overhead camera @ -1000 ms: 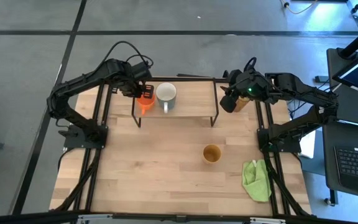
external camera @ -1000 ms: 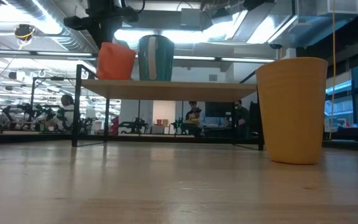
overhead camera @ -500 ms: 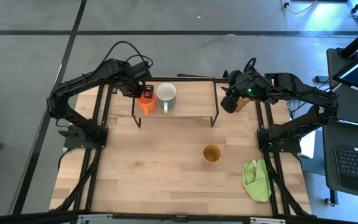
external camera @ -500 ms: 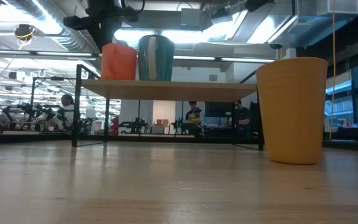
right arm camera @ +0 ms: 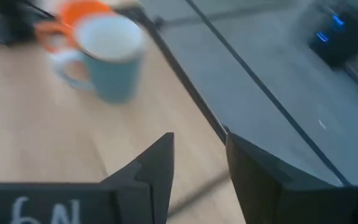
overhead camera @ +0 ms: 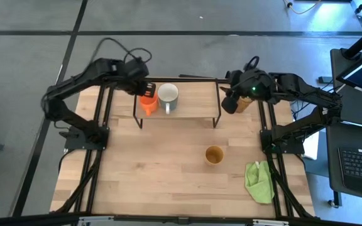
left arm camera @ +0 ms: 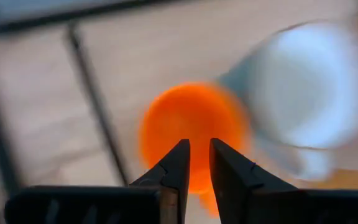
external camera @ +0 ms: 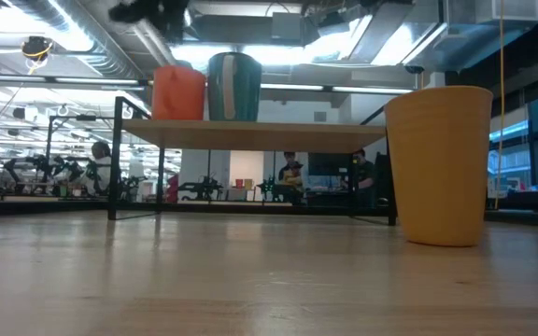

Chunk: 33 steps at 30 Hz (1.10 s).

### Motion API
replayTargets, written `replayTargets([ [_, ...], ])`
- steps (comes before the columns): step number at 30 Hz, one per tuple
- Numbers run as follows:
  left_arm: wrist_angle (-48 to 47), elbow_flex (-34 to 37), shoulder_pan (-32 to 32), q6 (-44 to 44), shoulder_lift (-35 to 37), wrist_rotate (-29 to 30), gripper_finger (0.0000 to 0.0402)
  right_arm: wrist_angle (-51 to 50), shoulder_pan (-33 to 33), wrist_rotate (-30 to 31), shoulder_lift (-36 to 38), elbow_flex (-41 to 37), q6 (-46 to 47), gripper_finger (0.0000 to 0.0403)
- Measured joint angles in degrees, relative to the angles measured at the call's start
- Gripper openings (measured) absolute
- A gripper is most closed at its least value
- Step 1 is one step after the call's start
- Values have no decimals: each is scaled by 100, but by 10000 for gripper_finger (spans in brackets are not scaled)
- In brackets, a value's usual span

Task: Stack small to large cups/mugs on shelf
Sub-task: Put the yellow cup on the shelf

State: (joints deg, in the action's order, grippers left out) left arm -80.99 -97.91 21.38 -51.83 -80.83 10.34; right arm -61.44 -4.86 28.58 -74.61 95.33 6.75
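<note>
- My left end effector (left arm camera: 194, 163) hangs over the small orange handled mug (overhead camera: 147, 104), which stands on the low light-wood shelf with black wire legs (overhead camera: 197, 100) at about 11 o'clock on the table (overhead camera: 162, 176). Its fingers are only a narrow slit apart and grip nothing; the mug rests on its own.
- The white handled mug (overhead camera: 168, 95) stands just beside the orange one, toward the shelf's middle.
- My right end effector (right arm camera: 197, 158) waits at about 1 o'clock by the shelf's end, fingers spread with nothing between them.
- The mustard handleless cup (overhead camera: 214, 154) sits on the table at about 4 o'clock, well apart from the shelf.
- To do this release well, I'd rise straight up clear of the rim before swinging away, so I don't nudge either mug.
- Hard to read: the amber-brown object (overhead camera: 244, 103) under the right wrist is mostly covered, so I can't say whether it is the tumbler. The low view cuts off the left end effector.
</note>
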Motion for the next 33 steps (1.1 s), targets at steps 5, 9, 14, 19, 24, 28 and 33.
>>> replayTargets([
  [5,1154,-404,-836,670,419,414,51,763,-27,-1735,0,0,-696,147],
  [9,1795,-174,-1973,1013,612,731,52,249,-3,-3665,-2,0,-835,147],
  [14,2133,473,-3450,553,542,1691,53,-683,313,-4807,-2,0,-299,147],
  [19,3228,1442,-4429,290,392,2306,50,-1035,873,-5030,-9,0,-23,147],
  [24,4179,2294,-4957,-431,354,2210,52,-2226,1091,-3722,-230,-2,-92,147],
  [28,4823,2765,-5246,-342,352,2207,48,-1920,1118,-3639,-202,-462,249,147],
  [33,4833,3051,-5658,-160,358,2204,45,-503,1339,-3754,-66,-1955,1119,147],
])
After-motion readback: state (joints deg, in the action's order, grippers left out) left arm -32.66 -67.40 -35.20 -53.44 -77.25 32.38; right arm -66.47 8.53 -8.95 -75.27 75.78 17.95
